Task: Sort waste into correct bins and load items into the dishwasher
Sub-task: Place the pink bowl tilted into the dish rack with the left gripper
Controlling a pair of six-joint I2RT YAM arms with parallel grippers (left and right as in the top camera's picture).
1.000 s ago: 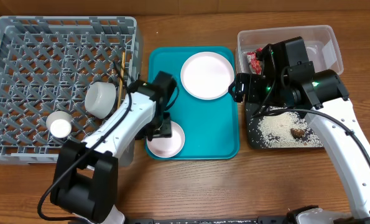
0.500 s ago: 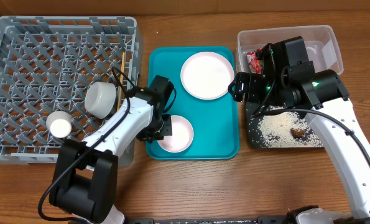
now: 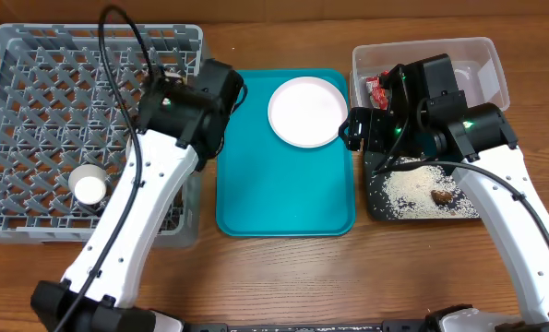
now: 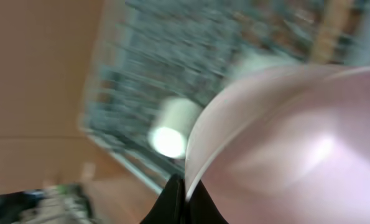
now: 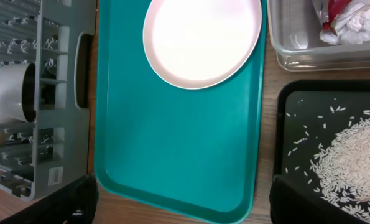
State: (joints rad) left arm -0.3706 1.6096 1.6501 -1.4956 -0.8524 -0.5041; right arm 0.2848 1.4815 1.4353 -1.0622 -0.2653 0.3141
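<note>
Clenching one pink dish (image 4: pixel 284 143): left hand (image 4: pixel 183 196) by rack (image 3: pixel 71 33). Right hand (image 3: pixel 355 129) spread. One plate (image 3: pixel 306 111) on tray (image 3: pixel 283 194).

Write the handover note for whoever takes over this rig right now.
Left gripper: shut on the small dish, over the rack.
Right gripper: open, empty, by the teal tray.
Done: cup and bowl in the rack; wrapper in the clear tub; rice and brown lump on the black tray.
To do: rack the small dish, then the big plate on the teal tray. Chopsticks not made out.
</note>
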